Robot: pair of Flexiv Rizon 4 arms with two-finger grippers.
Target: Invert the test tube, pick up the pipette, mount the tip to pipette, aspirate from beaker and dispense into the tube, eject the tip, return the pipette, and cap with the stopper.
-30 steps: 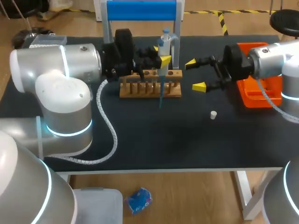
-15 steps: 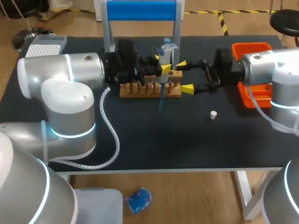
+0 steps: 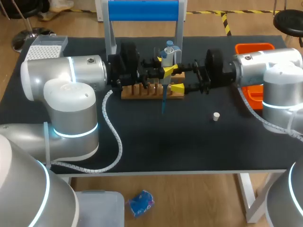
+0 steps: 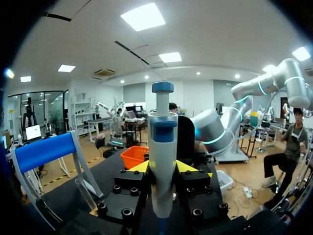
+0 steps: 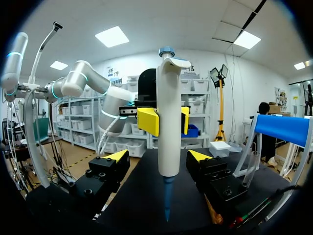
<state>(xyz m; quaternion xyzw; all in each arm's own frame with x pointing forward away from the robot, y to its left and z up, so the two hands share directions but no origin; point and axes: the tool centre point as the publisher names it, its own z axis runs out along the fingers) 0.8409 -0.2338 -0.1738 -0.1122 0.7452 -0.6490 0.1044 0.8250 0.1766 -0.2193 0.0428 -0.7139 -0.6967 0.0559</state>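
Head view: L gripper (image 3: 163,61) has the pipette (image 3: 168,51) upright over the wooden tube rack (image 3: 142,91), mid-table toward the back. The blue tip (image 3: 163,101) is mounted and hangs down in front of the rack. Left wrist view agrees: yellow pads (image 4: 139,167) press the pipette barrel from 2 sides, around the middle of the body, w/ the plunger knob free on top.

R gripper (image 3: 177,78) sits at the same spot from the right side, spread wide w/ one finger each side of the barrel. Right wrist view shows a gap both sides, so no contact and nothing held.

Handling (judgement):
- Pipette looks like rigid plastic, light, w/ a smooth barrel, so it could twist or slide in a 2-pad grip.
- Best hold for R is prob the thick lower barrel, clear of L's pads and under the finger hook, staying off the plunger and ejector.
- Tip is thin and prob only friction-fit, so a sideways knock on the rack could bend it or pop it off.

Other bits:
- Small white stopper (image 3: 216,116) lies on the mat right-front of the rack, well apart. Prob light and apt to roll.
- A clear tube (image 4: 84,192) shows beside the L gripper, prob the test tube. Can't tell which slot.
- Orange tray (image 3: 255,47) is behind the R arm.
- Tip box (image 3: 45,47) is at the back left corner.
- Beaker: can't pick it out.
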